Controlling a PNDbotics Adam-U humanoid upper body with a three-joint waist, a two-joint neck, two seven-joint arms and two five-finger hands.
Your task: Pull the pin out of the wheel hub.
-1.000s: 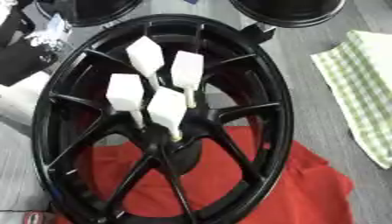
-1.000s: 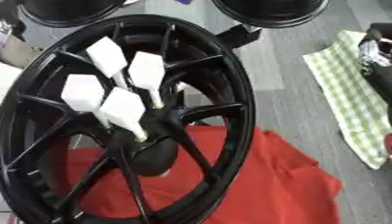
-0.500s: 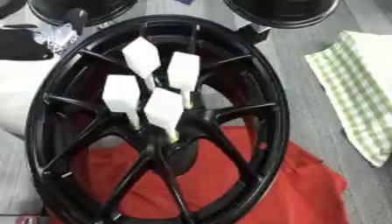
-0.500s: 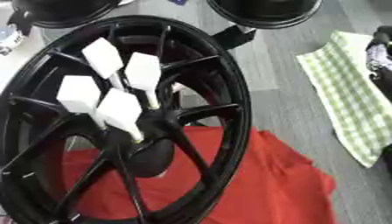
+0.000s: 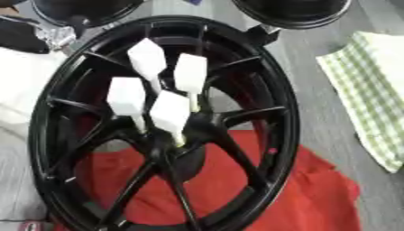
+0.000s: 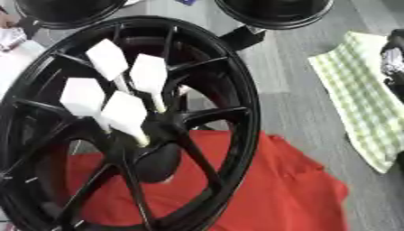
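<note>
Wheel hub (image 5: 236,113), glossy black with thin spokes meeting at a central boss, lies on a red cloth (image 5: 260,189) spread over the grey surface (image 6: 292,90). Four pins (image 5: 170,113) stand in the boss, each a slim pale shaft carrying a white, cube-shaped head. Their long axes run from the boss up and away toward the far left, heads outermost, fanned slightly apart. A green checked cloth (image 5: 371,99) lies to the right. The right eye view alone shows the right robot hand over that cloth's right edge. The left robot hand appears at the upper left, near the wheel rim, but its finger state cannot be told.
</note>
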